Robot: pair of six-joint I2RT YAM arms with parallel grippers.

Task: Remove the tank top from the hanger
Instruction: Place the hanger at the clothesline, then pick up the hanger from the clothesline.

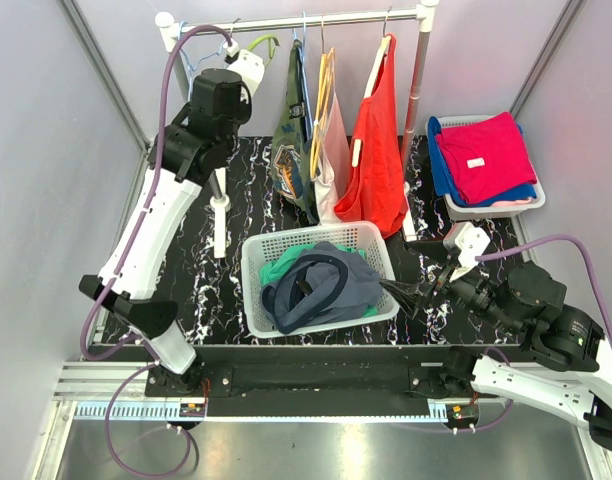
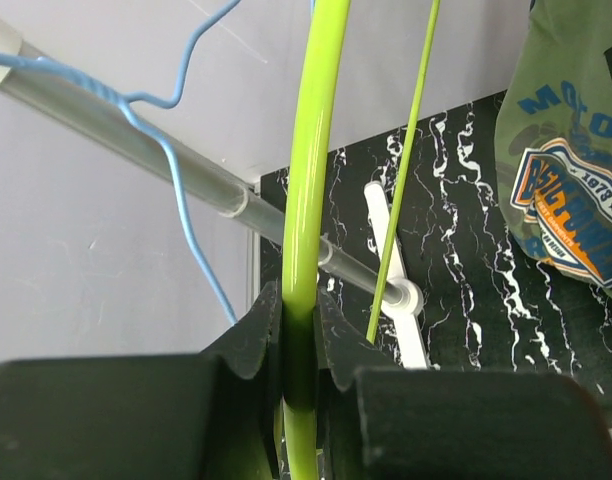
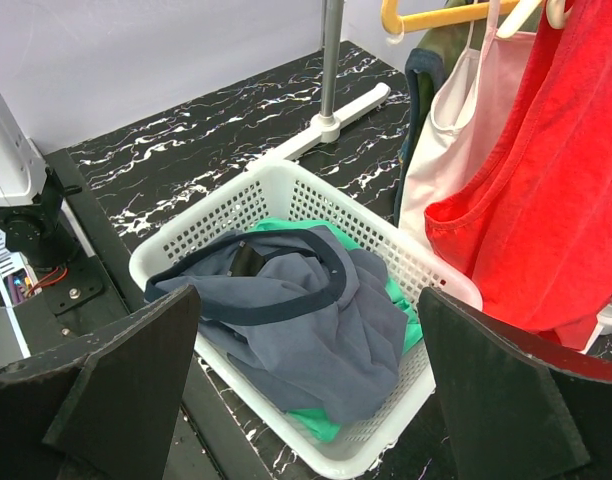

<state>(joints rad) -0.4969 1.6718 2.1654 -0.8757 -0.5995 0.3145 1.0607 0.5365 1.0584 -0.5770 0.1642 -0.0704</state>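
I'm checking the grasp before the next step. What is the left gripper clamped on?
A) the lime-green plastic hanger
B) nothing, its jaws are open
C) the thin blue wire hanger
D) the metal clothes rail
A: in the left wrist view the left gripper is shut with the lime-green plastic hanger pinched between its black fingers, while the thin blue wire hanger hangs free to one side.

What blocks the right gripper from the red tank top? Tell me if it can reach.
Probably yes: the right gripper is open and empty, and the red tank top hangs just ahead, nothing between.
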